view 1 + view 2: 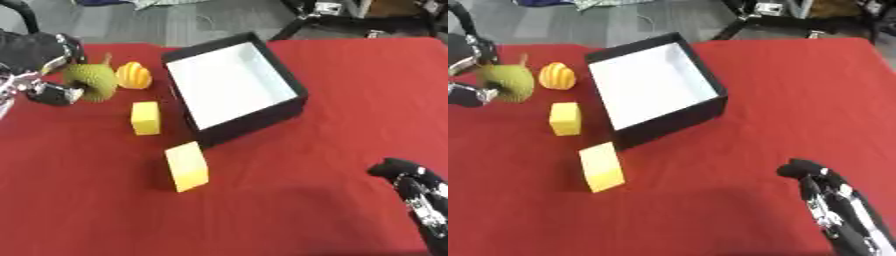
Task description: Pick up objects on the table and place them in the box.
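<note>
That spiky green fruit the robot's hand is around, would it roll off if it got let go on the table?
Probably it would roll a little: the green fruit looks rounded, with no flat side showing. Its bumpy skin may slow it on the red tablecloth and likely helps the left hand keep hold. The orange fruit close beside it might stop it.

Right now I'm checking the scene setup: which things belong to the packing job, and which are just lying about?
Job:
box, white inside
green spiky fruit, held by left robot hand
orange striped fruit
two yellow blocks

Lying about:
cloth and black stands on the floor beyond the table
</note>
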You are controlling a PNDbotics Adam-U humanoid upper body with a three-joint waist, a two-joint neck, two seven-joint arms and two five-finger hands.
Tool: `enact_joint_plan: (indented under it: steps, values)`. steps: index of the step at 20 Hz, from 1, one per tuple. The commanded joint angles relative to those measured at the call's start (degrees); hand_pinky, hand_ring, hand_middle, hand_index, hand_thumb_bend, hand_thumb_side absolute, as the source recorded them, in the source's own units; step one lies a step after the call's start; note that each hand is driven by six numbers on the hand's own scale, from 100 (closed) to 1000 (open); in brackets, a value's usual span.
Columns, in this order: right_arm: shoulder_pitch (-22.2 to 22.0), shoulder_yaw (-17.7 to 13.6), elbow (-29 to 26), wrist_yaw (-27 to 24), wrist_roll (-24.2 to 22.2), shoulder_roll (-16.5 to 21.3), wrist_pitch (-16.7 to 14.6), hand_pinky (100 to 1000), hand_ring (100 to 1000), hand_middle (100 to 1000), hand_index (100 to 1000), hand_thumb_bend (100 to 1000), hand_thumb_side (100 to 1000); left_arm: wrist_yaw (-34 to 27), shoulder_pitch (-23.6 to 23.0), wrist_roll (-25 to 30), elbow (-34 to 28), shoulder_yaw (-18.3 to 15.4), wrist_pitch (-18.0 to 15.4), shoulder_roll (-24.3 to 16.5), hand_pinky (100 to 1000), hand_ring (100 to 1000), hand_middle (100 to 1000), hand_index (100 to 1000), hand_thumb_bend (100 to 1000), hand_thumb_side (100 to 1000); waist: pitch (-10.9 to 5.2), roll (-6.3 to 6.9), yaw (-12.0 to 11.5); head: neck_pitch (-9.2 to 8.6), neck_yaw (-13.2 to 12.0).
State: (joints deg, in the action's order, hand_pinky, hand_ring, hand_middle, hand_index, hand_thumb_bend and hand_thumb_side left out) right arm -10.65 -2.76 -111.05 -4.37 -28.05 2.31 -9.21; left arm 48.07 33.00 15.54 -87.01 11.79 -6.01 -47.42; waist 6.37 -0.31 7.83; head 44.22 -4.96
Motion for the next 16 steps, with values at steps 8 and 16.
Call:
enact_joint_plan:
  steps: [8,16]
  values:
    - [-0.44,0.95,-0.24,-0.56,-0.66,0.95,-0.07,1000,803,713,808,100,524,0.14,17.59,3.82,1.59,8.49,-3.92,9.12,745,593,590,512,100,100,-2.31,-0.13,0.79,-0.1,-1.48]
    - [-0.31,1.42,-0.03,-1.04,-1.15,0.78,-0.02,1000,803,713,808,100,523,8.63,21.8,3.2,15.51,12.04,-8.36,22.11,744,597,593,525,100,103,-2.09,-0.61,1.66,-0.1,-2.44]
